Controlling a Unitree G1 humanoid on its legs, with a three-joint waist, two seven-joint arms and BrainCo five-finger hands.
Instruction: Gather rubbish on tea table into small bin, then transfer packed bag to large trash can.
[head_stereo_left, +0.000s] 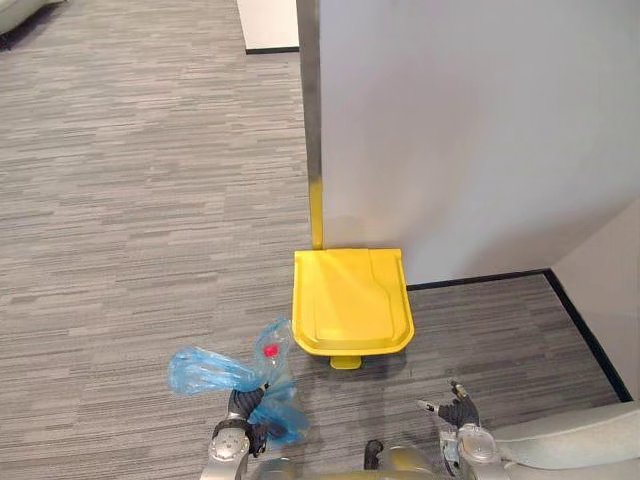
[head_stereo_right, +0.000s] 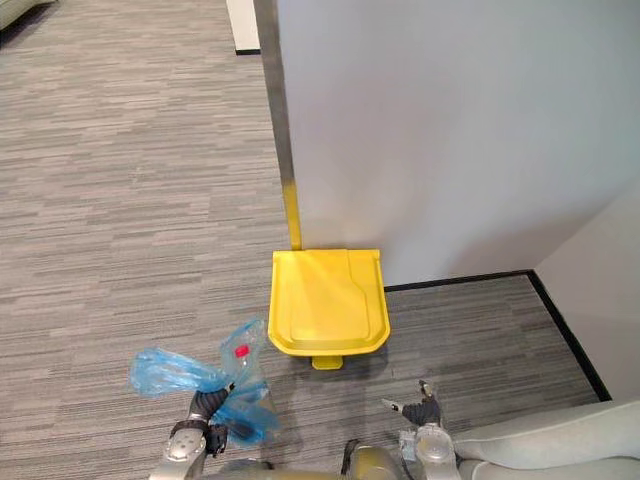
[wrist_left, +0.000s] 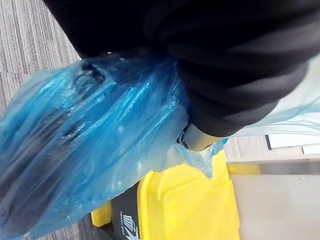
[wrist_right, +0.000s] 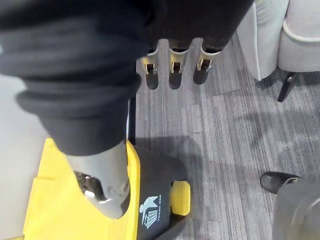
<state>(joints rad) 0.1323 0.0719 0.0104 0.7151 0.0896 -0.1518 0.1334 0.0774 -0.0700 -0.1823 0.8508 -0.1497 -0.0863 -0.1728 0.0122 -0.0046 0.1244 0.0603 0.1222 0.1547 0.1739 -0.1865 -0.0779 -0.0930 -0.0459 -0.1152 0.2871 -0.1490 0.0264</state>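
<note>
The left hand (head_stereo_left: 243, 410) grips the blue bag (head_stereo_left: 205, 370) low at the robot's left. The yellow trash can (head_stereo_left: 350, 300) stands ahead and to the bag's right (lid closed). The right hand (head_stereo_left: 458, 410) is near the can's other side, open and empty.

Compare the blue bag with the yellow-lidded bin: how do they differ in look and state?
The blue bag is translucent and crumpled; the bin has a smooth, opaque yellow lid. The bag is gripped in the left hand; the bin stands on the floor against the wall, lid shut. Both lie just ahead of the robot.
</note>
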